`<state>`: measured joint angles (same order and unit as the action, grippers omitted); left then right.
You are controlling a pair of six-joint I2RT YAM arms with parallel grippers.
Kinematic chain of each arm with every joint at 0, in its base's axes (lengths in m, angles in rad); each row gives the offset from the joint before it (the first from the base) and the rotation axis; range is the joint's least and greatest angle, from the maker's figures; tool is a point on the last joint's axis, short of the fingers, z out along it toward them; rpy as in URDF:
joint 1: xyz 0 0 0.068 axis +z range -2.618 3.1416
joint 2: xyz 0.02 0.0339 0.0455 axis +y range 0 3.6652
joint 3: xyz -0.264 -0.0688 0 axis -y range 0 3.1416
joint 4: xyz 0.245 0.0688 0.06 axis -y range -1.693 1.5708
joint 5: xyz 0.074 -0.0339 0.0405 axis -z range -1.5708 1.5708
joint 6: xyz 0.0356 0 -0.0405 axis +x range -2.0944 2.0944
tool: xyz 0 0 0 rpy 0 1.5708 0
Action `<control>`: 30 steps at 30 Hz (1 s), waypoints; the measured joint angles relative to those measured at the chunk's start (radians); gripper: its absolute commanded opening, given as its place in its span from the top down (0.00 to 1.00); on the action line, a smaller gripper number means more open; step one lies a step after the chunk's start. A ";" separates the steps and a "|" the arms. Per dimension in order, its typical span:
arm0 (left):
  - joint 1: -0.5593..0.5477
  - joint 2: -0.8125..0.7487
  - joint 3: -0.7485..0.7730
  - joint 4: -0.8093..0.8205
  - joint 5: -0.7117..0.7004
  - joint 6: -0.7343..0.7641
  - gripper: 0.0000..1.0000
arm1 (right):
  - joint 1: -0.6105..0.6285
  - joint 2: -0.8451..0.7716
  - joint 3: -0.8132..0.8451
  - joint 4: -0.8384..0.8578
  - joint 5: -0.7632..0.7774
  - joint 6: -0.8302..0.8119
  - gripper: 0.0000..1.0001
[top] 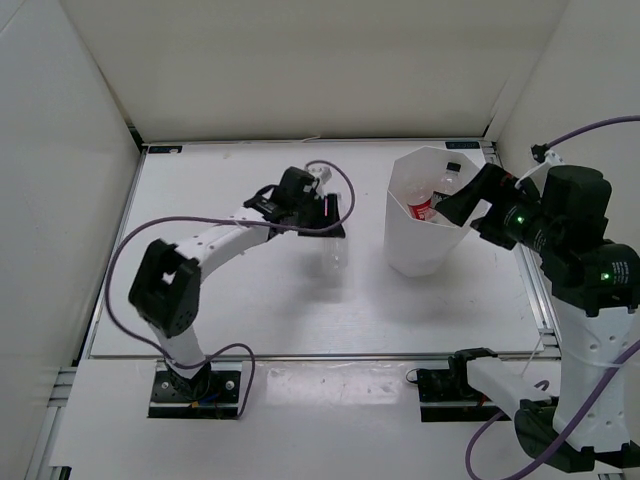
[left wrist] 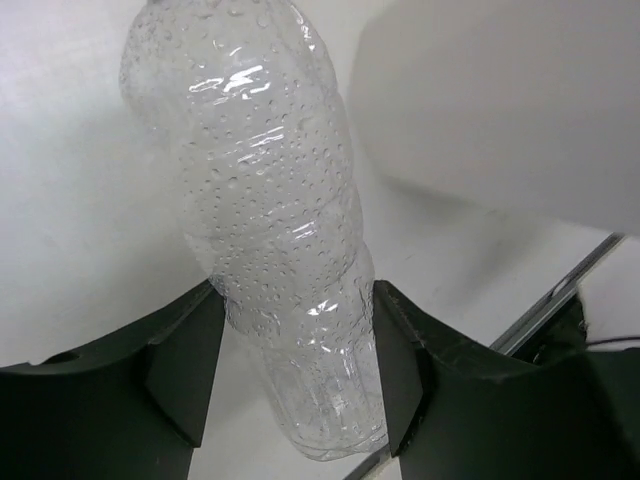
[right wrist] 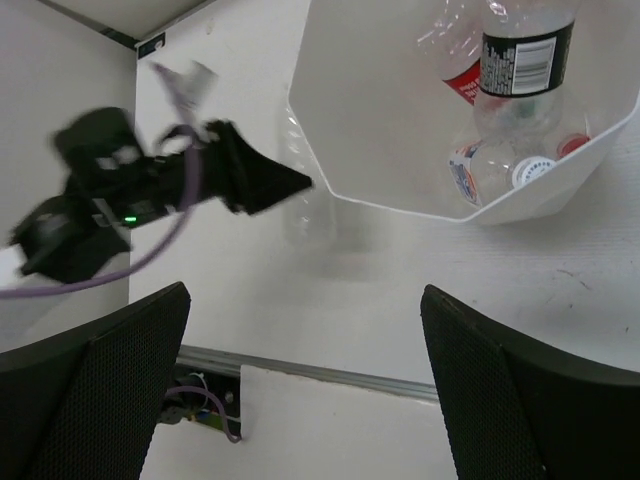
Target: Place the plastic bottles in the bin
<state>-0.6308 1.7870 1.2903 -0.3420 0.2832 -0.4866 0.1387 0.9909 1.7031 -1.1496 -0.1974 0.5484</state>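
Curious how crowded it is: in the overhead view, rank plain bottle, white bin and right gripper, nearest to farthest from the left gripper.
1. plain bottle, held in the left gripper.
2. white bin, to its right.
3. right gripper, at the bin's opposite rim.

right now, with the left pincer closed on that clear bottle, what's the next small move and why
Probably lift it straight up a little. The left pincer is shut around the plain bottle, which is already up off the table. The bin to its right has a tall wall, so the bottle likely needs more height before it swings over the rim.
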 measured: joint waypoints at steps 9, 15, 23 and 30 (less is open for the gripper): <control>-0.116 -0.080 0.648 -0.032 -0.225 0.151 0.61 | -0.001 -0.035 0.004 -0.016 0.106 0.066 0.00; -0.190 0.156 1.070 0.017 -0.216 0.195 0.59 | -0.001 0.034 0.254 -0.050 0.183 0.078 0.00; -0.261 0.372 0.982 -0.058 -0.219 0.202 0.15 | -0.001 0.031 0.375 -0.062 0.231 0.076 0.00; -0.296 0.307 0.947 -0.074 -0.233 0.224 0.00 | -0.001 0.048 0.383 -0.111 0.293 0.075 0.00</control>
<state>-0.9272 2.0945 2.2372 -0.4160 0.0505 -0.2626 0.1379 1.0386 2.0861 -1.2602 0.0959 0.6231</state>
